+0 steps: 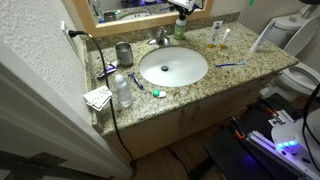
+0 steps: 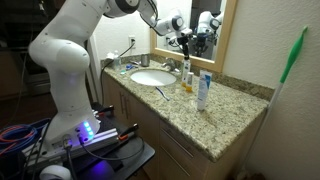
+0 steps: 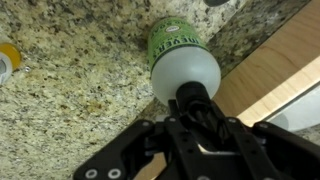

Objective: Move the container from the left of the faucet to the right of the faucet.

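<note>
The container (image 1: pixel 180 28) is a small green bottle with a dark pump top. It stands upright at the back of the granite counter, just right of the chrome faucet (image 1: pixel 160 40) and close to the mirror frame. My gripper (image 1: pixel 183 9) comes down on it from above. In the wrist view the green bottle (image 3: pixel 176 45) points away from me, and its dark pump top sits between the jaws of my gripper (image 3: pixel 195 108), which are opening. In an exterior view my gripper (image 2: pixel 186 40) hangs over the counter behind the faucet (image 2: pixel 172 65).
A grey cup (image 1: pixel 124 53) stands left of the faucet. A clear water bottle (image 1: pixel 122 90) stands at the counter's left front. The white oval basin (image 1: pixel 200 62) lies in front. An amber bottle (image 1: pixel 217 35) and a white tube (image 1: pixel 258 40) stand to the right. The wooden mirror frame (image 3: pixel 285 70) is close behind.
</note>
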